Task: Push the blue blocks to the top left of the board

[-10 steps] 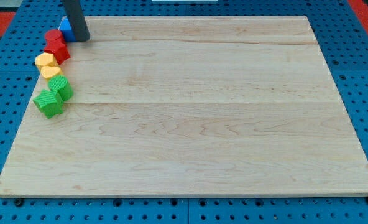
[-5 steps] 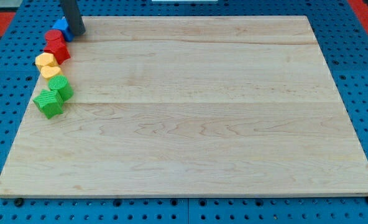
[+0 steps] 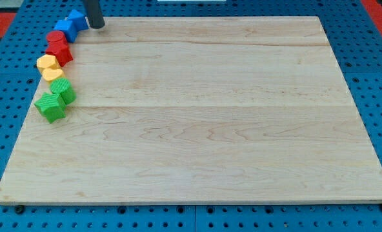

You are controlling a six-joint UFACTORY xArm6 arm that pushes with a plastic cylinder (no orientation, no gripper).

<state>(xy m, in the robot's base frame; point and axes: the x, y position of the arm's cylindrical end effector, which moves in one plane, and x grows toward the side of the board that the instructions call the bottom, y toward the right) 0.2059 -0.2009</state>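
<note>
Two blue blocks sit at the board's top left corner: one by the top edge, the other just below and left of it, touching it. My tip stands just right of the upper blue block, close to it or touching. The rod rises out of the view's top.
Down the left edge below the blue blocks lie two red blocks, two yellow blocks and two green blocks, in a touching column. The wooden board lies on a blue pegboard table.
My tip moved toward the board's top edge and to the right. The blue blocks, half hidden by the rod before, now show fully at the top left corner; the upper one seems shifted toward the top edge.
</note>
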